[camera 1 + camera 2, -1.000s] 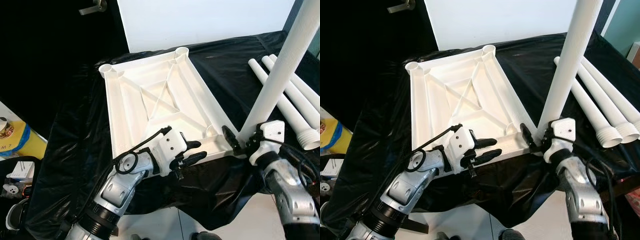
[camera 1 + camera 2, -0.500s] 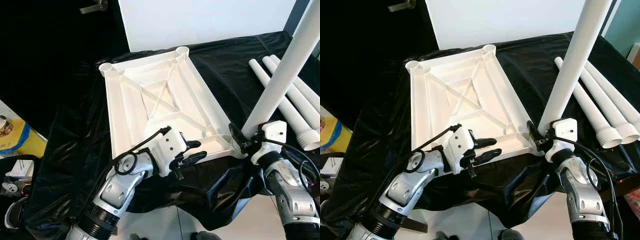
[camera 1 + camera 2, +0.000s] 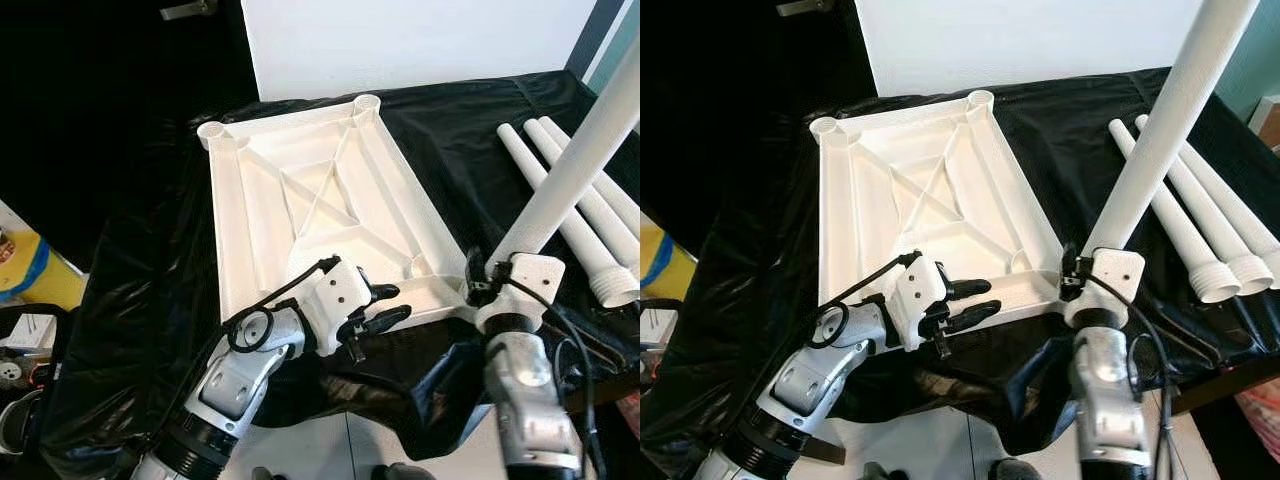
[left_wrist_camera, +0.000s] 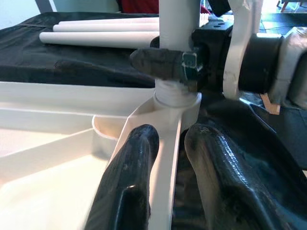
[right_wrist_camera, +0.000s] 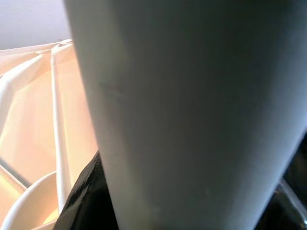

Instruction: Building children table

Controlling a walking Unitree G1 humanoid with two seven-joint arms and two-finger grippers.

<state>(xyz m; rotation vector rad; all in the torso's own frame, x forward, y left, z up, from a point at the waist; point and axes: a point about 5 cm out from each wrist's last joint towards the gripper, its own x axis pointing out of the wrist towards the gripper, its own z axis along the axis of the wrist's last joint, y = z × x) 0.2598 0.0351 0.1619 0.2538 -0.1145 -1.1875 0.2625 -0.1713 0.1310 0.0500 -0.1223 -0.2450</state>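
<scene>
Tabletop: white plastic, lying upside down on black sheet, ribbed underside up. Diagonal ribs cross in the middle panel, raised rim all round, round leg sockets at the corners. Two far sockets are open and bare.

Leg: long white tube, standing in the near right corner socket, leaning away to the robot's right. In the left wrist view its threaded end sits in the socket collar.

Three spare legs: same white tubes, lying side by side on the sheet, right of the tabletop and apart from it, threaded ends toward the robot.

Right gripper: at the base of the leg, just above the socket. Fingers clamped around the tube; one black finger wraps across its front in the left wrist view. Right wrist view is mostly the tube surface up close, tabletop ribs beside it.

Left gripper: above the near edge of the tabletop, left of the leg socket. Fingers slightly apart, held above the near rim wall, tips pointing at the socket.
</scene>
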